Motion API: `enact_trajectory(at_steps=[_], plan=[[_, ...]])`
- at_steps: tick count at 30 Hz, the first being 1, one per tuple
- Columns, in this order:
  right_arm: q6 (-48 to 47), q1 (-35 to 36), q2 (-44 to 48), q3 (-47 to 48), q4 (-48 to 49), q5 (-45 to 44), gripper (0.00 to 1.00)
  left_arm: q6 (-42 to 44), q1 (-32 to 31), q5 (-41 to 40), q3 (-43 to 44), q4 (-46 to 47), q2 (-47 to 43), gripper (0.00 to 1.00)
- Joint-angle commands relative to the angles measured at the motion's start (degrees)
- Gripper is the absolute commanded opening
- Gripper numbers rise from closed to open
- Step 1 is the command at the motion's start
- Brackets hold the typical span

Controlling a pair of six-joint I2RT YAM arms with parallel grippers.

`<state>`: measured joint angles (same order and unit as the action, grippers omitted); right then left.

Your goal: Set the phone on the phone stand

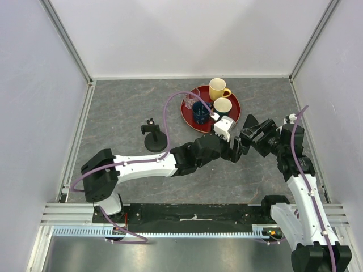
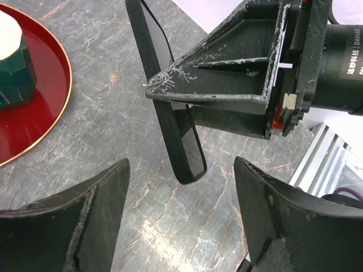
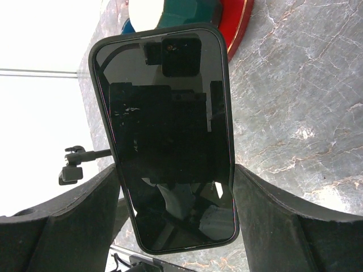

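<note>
My right gripper is shut on the phone, a black slab with a glossy dark screen, gripping its long edges and holding it above the table. In the left wrist view the phone shows edge-on, hanging from the right gripper's fingers. My left gripper is open and empty just short of the phone's lower end, without touching it. In the top view the two grippers meet right of centre, left and right. The phone stand stands upright to the left and also shows in the right wrist view.
A round red tray sits at the back behind the grippers. It carries a yellow mug, a dark green mug, a blue glass and a clear glass. White walls and aluminium rails enclose the grey marbled table.
</note>
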<state>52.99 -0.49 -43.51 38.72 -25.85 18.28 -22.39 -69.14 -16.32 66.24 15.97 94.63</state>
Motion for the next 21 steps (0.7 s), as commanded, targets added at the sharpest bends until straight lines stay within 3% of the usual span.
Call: enact_trajectory(at_steps=[1, 13, 16, 17, 18, 20, 21], plan=[[2.0, 0.1, 2.1, 3.9, 1.8, 1.8, 0.0, 1.1, -0.1, 0.6, 3.0, 4.9, 2.0, 0.76], [1.1, 0.1, 3.1, 5.6, -1.1, 4.4, 0.0, -0.7, 0.2, 2.7, 5.0, 3.8, 4.8, 0.45], [0.5, 0.1, 3.6, 5.8, -2.2, 4.7, 0.0, -1.6, 0.9, 4.3, 5.1, 3.3, 4.9, 0.23], [0.3, 0.1, 3.9, 5.8, -2.5, 4.8, 0.0, -1.9, 1.3, 4.6, 5.2, 2.3, 4.9, 0.07], [0.1, 0.1, 4.0, 5.7, -2.5, 5.0, 0.0, -2.0, 1.5, 5.7, 5.3, 1.8, 4.8, 0.03], [-2.8, 0.1, 3.3, 5.6, -2.0, 7.1, 0.17, -3.3, 2.3, 6.2, 4.4, 0.6, 3.3, 0.02], [-4.4, 0.1, 3.0, 5.5, -1.6, 8.2, 0.41, -3.7, 2.6, 6.4, 3.6, 0.1, 2.2, 0.02]])
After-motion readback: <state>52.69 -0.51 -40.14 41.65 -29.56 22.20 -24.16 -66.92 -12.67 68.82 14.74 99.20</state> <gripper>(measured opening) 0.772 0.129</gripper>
